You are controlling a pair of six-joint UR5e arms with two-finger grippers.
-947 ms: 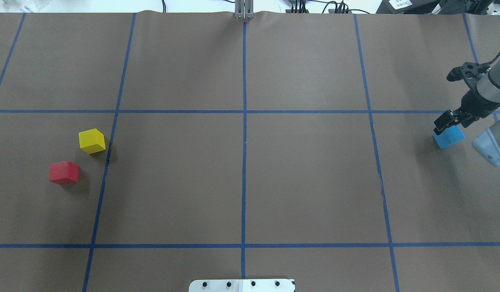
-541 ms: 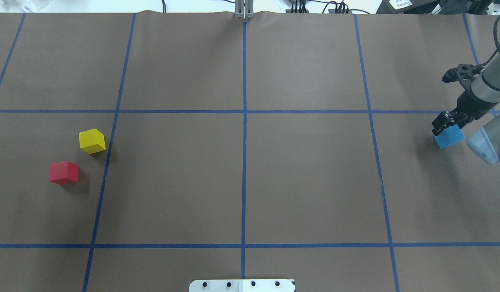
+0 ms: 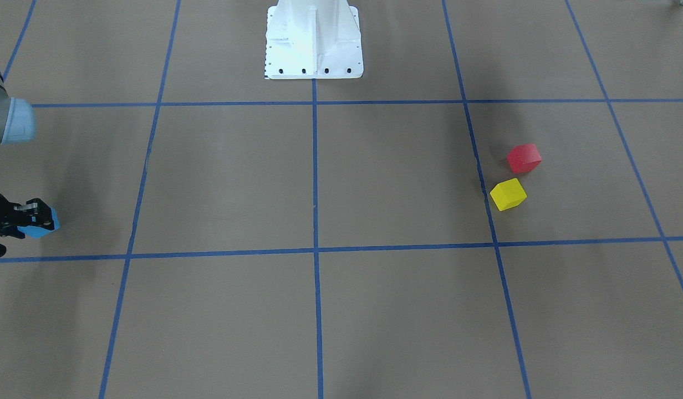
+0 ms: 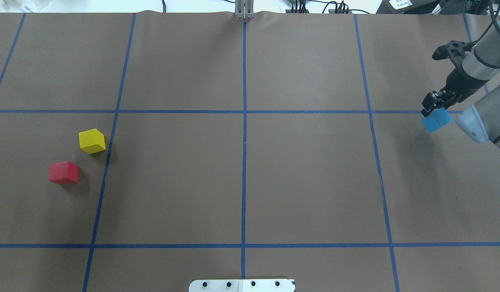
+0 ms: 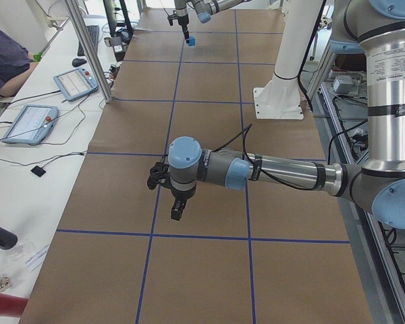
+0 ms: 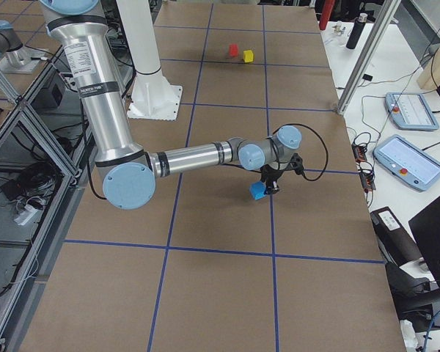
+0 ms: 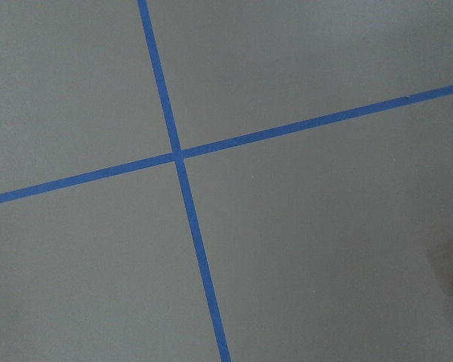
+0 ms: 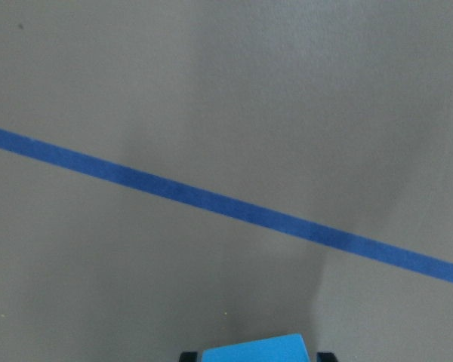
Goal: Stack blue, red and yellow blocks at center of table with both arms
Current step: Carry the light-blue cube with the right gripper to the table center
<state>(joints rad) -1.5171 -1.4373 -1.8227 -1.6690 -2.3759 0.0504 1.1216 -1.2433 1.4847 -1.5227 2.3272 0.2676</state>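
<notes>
Matte cubes, three: red cube (image 4: pixel 63 173), yellow cube (image 4: pixel 91 141), centre left; light blue cube (image 4: pixel 436 120) clamped in black right gripper (image 4: pixel 433 107), upper right; left gripper (image 5: pixel 177 212) indeterminate.

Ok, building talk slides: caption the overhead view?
Right claw holds the blue block near the right edge of the table; red block and yellow block sit far left.
</notes>
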